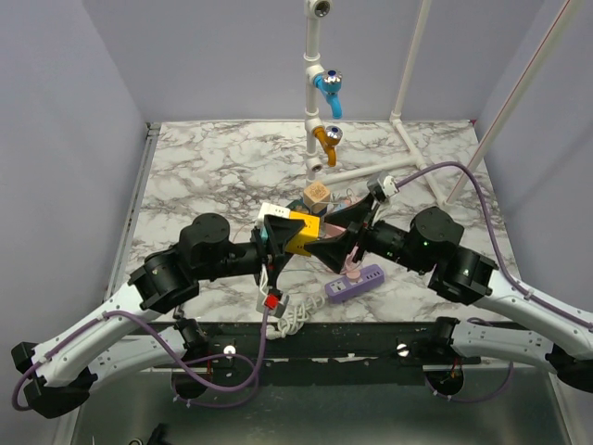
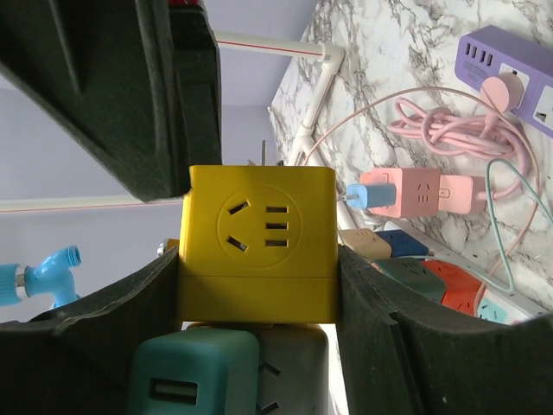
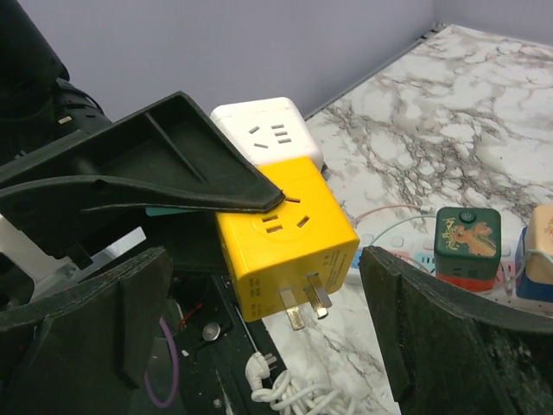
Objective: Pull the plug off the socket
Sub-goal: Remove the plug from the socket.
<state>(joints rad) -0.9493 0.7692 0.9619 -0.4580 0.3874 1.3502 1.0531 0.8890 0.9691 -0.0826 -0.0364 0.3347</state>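
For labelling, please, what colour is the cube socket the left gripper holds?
The cube socket is yellow; left wrist view.

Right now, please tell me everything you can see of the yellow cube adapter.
The yellow cube adapter looks like glossy plastic with rounded edges. Socket holes show on one face. Flat metal prongs stick out of another face, bare and plugged into nothing. It is tilted, seemingly off the table, clamped between the fingers of the left gripper. A white cube adapter sits close behind it; contact is unclear.
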